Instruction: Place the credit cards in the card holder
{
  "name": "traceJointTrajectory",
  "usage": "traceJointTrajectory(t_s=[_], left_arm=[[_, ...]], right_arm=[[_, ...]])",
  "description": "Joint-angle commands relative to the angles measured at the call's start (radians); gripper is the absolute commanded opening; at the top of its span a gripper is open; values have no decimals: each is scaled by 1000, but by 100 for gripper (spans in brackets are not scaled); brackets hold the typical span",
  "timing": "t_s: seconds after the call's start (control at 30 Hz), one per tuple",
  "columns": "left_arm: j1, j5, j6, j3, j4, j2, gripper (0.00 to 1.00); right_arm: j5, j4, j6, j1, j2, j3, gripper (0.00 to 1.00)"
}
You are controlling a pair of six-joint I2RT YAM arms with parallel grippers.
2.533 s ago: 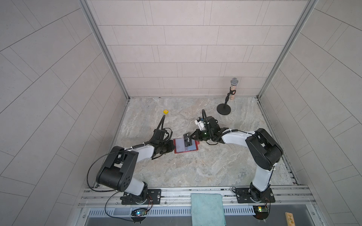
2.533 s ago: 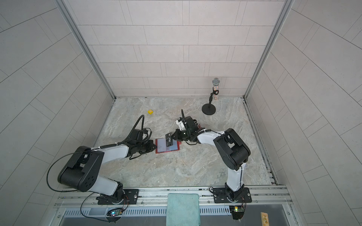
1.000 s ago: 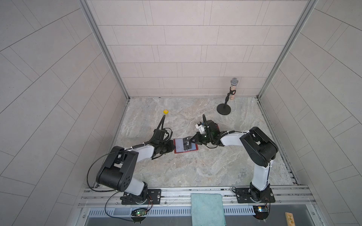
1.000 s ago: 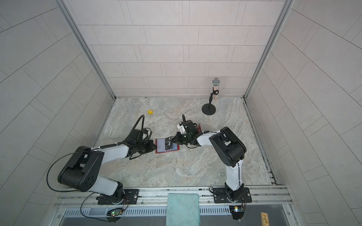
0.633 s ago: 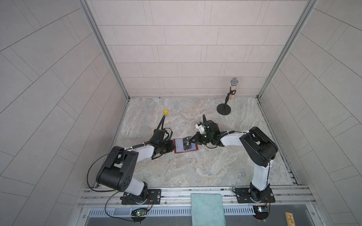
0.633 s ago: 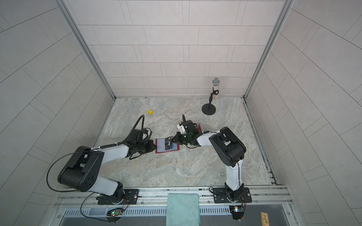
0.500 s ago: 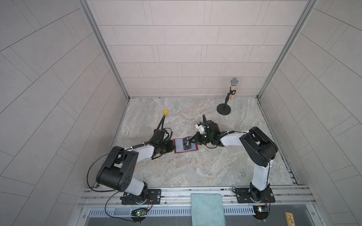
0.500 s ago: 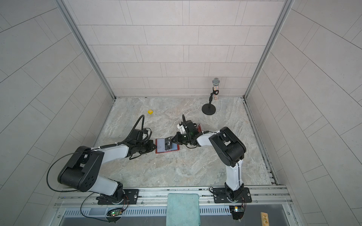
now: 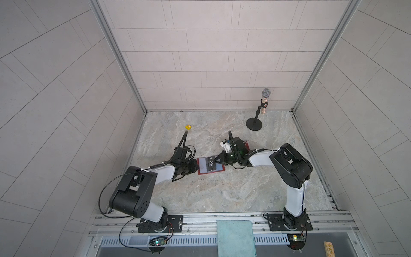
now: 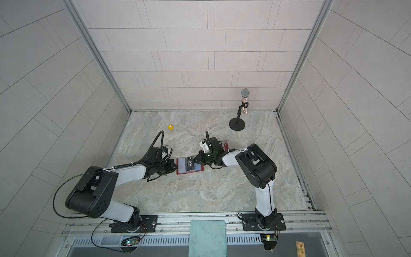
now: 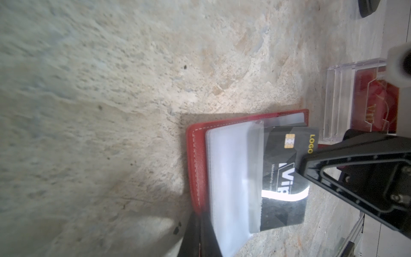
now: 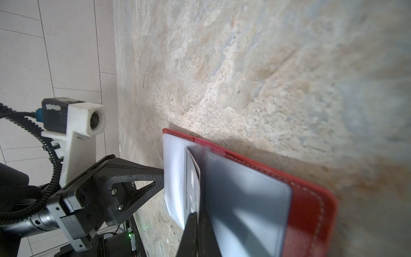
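**A:** Entry: where does the insert stand?

**B:** The card holder [image 9: 202, 166] lies open on the table [image 9: 222, 195], at the centre of both top views. The right hand [image 9: 216, 160] is clamped tight on the trailing edge of the black credit card [image 11: 282, 178]. The card's leading edge looks tucked into a clear sleeve [image 11: 231, 178]. Most of the card (chip, "LOGO", "VIP") is outside it.

**A:** And the left hand?

**B:** The left hand [image 12: 161, 175] is closed, its tips pinching the holder's edge on the side away from the card. I read it as the anchor.

**A:** Failure modes?

**B:** Three, all judgement.
1. If the card goes in skewed, a corner can catch the sleeve seam, and the card bows or slips in the grip.
2. If the left pinch slides off, the push drags the whole holder across the table instead of seating the card.
3. The sleeve looks thin and slack and may buckle ahead of the card (its mouth is blurred in the right wrist view, so alignment is unconfirmed).

**A:** Anything nearby?

**B:** The acrylic stand [image 11: 333, 106] holding a red card [image 11: 373, 100] is at the upper right of the left wrist frame, just beyond the right hand. A wide pull-back could knock it.
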Motion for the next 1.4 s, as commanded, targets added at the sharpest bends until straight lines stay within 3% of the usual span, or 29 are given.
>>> traceJointTrajectory(t_s=[0.0,0.43,0.7,0.97,1.17,1.37], left_arm=[[1,0,7,4,-40,13,0],[0,4,7,7,-36,16,0],[1,2,7,8,-39,11,0],[1,6,10,11,-39,13,0],[0,14,11,14,-40,12,0],[0,14,16,18,-48,7,0]], right_arm=[[32,-39,4,14,25,9,0],[29,-76,-16,28,63,37,0],[114,-267,-122,33,-8,90,26],[189,-426,-226,53,-53,162,38],[350,-598,-318,94,-63,242,37],[498,-715,-352,122,-31,297,18]])
